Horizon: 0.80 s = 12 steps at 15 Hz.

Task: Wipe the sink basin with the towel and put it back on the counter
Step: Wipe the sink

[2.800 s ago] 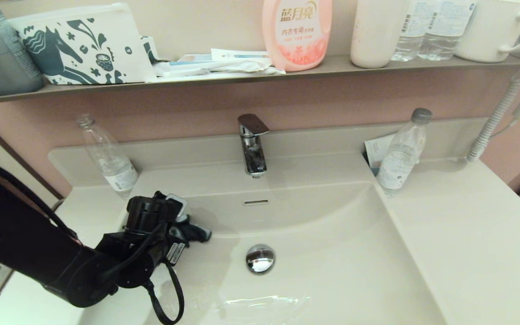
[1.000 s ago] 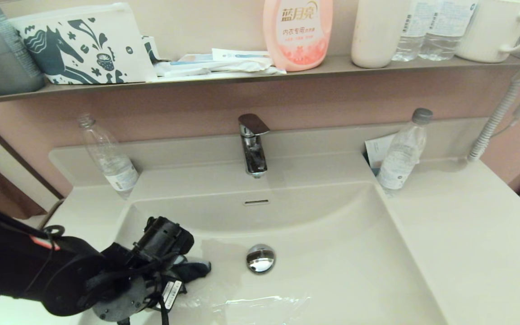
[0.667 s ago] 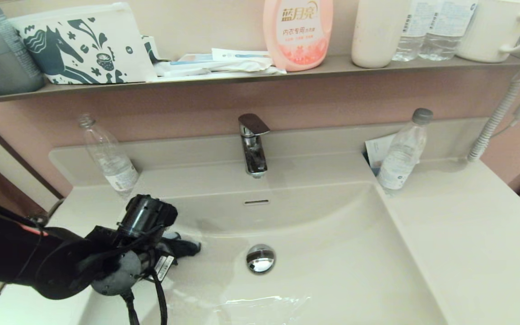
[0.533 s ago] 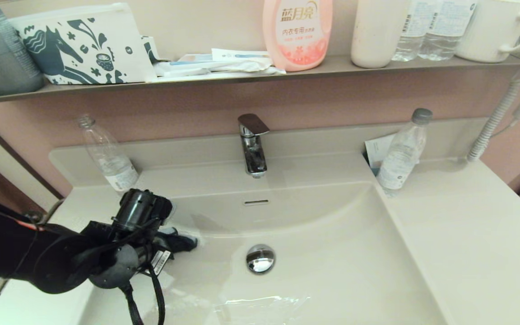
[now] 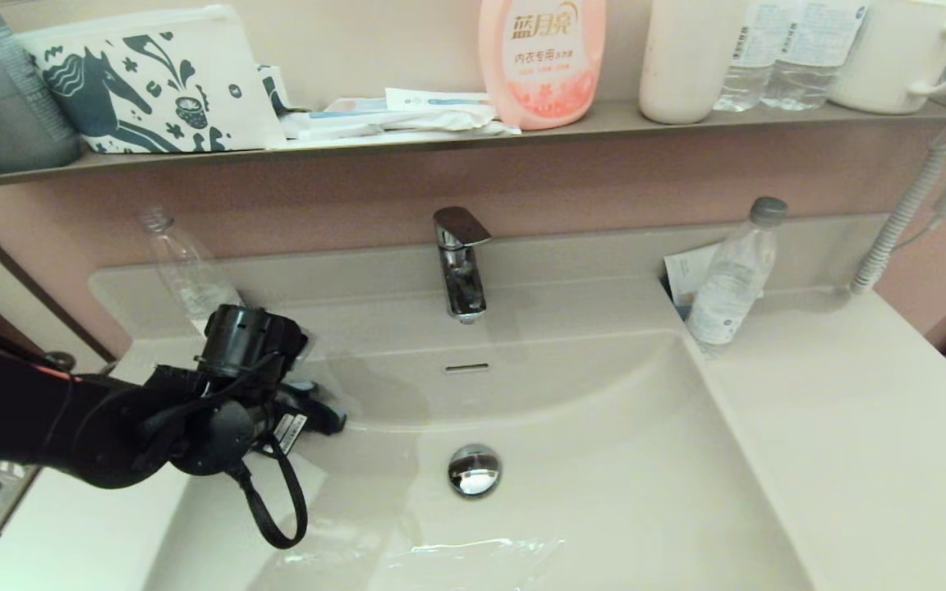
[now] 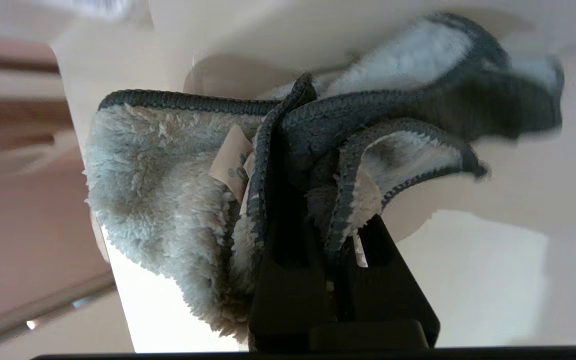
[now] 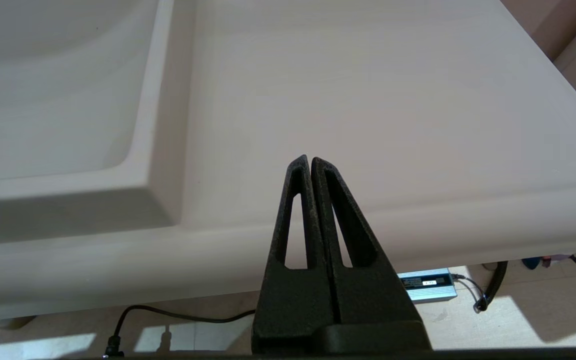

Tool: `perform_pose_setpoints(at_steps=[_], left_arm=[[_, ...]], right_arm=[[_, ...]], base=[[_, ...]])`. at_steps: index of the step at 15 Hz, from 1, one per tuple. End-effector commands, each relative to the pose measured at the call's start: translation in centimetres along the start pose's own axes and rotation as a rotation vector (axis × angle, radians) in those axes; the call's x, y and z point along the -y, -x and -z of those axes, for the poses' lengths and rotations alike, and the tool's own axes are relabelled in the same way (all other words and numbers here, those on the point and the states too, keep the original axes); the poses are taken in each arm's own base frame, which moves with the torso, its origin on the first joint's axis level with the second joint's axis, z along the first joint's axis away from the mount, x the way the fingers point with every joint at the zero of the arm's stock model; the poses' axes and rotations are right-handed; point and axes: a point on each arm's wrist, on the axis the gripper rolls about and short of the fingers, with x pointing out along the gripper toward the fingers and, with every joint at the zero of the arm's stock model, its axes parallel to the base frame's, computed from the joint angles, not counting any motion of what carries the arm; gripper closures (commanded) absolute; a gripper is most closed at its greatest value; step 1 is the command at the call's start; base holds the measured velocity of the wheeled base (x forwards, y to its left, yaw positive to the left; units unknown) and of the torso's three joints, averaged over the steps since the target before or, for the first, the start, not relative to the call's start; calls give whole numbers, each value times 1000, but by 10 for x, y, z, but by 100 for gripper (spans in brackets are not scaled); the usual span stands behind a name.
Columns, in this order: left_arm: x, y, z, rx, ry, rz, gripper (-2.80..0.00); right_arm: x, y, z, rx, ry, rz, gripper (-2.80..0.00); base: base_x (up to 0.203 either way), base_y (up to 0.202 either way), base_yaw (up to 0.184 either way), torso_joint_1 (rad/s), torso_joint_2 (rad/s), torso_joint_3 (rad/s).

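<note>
The cream-white sink basin (image 5: 588,443) has a chrome drain plug (image 5: 474,470) and an overflow slot (image 5: 466,368). My left gripper (image 5: 313,410) is at the basin's rear left wall, shut on the towel (image 5: 327,417), which shows only as a dark bunch past the wrist. In the left wrist view the fluffy grey-blue and charcoal towel (image 6: 168,200) is pinched between the black fingers (image 6: 288,270) and pressed against the glossy basin wall. My right gripper (image 7: 310,162) is parked, shut and empty, off the counter's (image 7: 368,100) front edge, out of the head view.
A chrome faucet (image 5: 459,263) stands behind the basin. Clear bottles stand on the counter at rear left (image 5: 190,275) and rear right (image 5: 732,279). A film of water (image 5: 473,554) lies at the basin's front. The wall shelf (image 5: 686,115) holds bottles, a mug and a horse-printed pouch (image 5: 153,82).
The left gripper has moved the towel slightly left and up at the basin's rear left. The right arm has not moved.
</note>
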Motion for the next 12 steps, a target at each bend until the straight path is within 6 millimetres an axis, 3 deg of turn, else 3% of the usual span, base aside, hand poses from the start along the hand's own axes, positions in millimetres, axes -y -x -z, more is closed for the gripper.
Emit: perform_pose_setpoints(at_steps=[1,12], left_arm=[[3,-9,-3,-1,-29,-3,0],[17,-35,-7,28,-54,-3,0]], right_arm=[[0,0,0,-2,0,0,0],[0,0,0,-2,0,0,0]], base=[[0,0,0,0,0,0],[0,0,0,0,0,0]])
